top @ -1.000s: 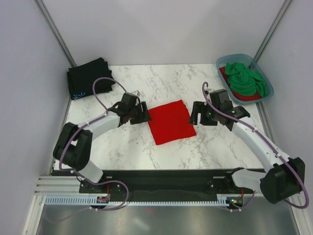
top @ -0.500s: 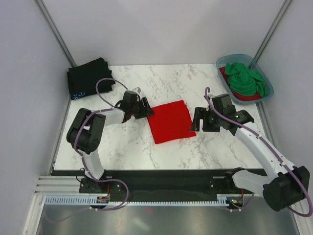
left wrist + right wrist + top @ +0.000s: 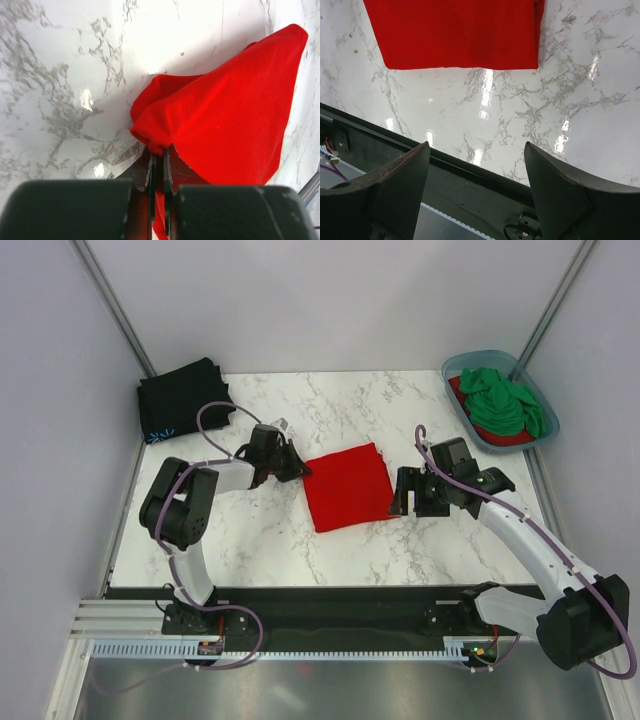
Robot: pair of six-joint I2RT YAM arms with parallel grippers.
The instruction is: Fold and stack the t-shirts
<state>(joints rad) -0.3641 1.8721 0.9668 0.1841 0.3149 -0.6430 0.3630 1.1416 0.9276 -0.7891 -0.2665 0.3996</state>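
marble table [image 3: 350, 400] has the folded red t-shirt [image 3: 347, 487] mid-table, floppy light cloth i'd guess so grab edges, left gripper [image 3: 159, 155] pinched shut on its 9 o'clock edge, right gripper [image 3: 402, 495] gaping empty at 3 o'clock.

Bare worktop [image 3: 340, 405] lies open behind and in front of the red shirt [image 3: 347, 488]. The black shirt [image 3: 180, 398] fills the far-left corner and the tub [image 3: 483, 354] the far-right. Walls [image 3: 60, 440] hem both sides.

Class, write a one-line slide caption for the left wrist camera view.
Left gripper shut on the bunched edge of the red t-shirt lying on the marble table.
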